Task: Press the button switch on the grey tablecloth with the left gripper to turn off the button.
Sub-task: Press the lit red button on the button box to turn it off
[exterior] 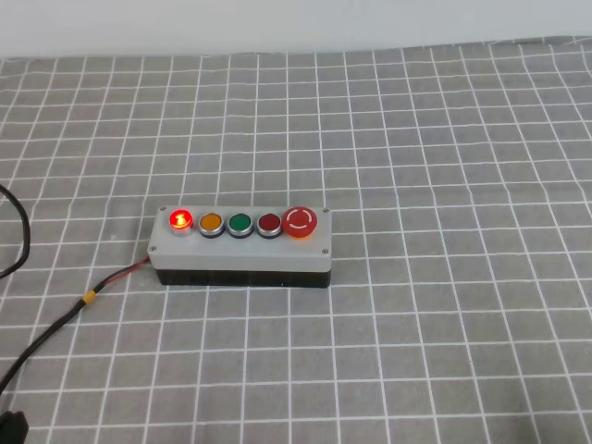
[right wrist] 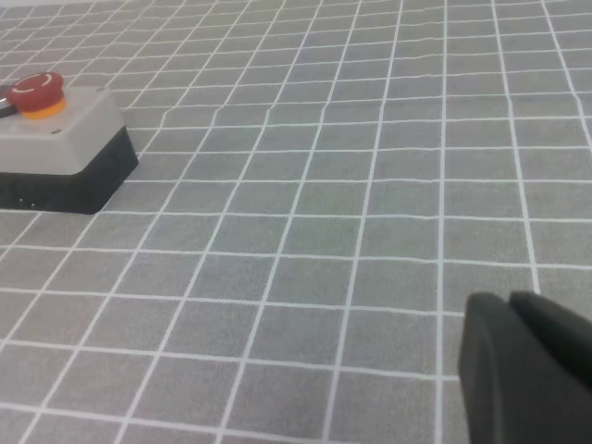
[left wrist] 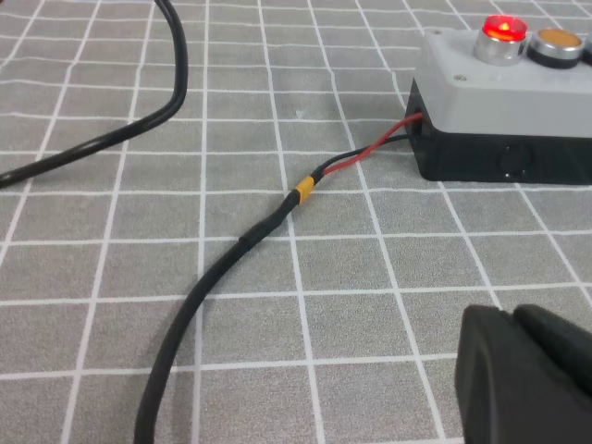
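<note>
The button switch [exterior: 242, 248] lies on the grey tablecloth [exterior: 444, 139], a light-grey box on a black base with a row of round buttons. The button [exterior: 180, 219] at its left end glows bright red. From the left wrist, the lit button [left wrist: 502, 28] tops the box [left wrist: 518, 92] at the upper right. My left gripper [left wrist: 507, 319] is shut, low at the bottom right, well short of the box and holding nothing. The box's right end [right wrist: 55, 139] shows in the right wrist view, far left of my right gripper [right wrist: 504, 305], which is shut and empty. The tip of my left gripper just appears in the high view, at the bottom left corner.
A red-black cable [left wrist: 277, 217] with a yellow band runs from the box's left end toward the near left edge [exterior: 111, 282]. A second black cable [left wrist: 139, 120] curves across the cloth at the far left. A large red mushroom button [right wrist: 37, 91] sits on the box's right end.
</note>
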`<control>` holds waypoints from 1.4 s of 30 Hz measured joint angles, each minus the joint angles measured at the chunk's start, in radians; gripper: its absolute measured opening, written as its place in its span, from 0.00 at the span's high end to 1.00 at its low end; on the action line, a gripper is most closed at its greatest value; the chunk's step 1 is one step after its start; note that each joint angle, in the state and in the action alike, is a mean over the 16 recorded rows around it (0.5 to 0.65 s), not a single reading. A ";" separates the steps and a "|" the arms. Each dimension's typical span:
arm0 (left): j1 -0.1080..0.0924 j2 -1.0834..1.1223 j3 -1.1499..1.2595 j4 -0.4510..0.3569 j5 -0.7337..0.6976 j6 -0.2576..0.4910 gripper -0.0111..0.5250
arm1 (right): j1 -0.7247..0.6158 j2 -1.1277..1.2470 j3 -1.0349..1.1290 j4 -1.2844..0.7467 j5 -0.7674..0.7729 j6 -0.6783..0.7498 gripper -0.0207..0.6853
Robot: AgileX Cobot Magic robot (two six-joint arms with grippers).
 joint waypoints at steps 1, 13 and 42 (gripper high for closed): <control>0.000 0.000 0.000 0.000 0.000 0.000 0.99 | 0.000 0.000 0.000 0.000 0.000 0.000 0.99; 0.000 0.000 0.000 0.000 0.000 0.000 0.99 | 0.000 0.000 0.000 0.000 0.000 0.000 0.99; 0.000 0.000 0.000 0.001 -0.001 0.000 0.99 | 0.000 0.000 0.000 0.000 0.000 0.000 0.99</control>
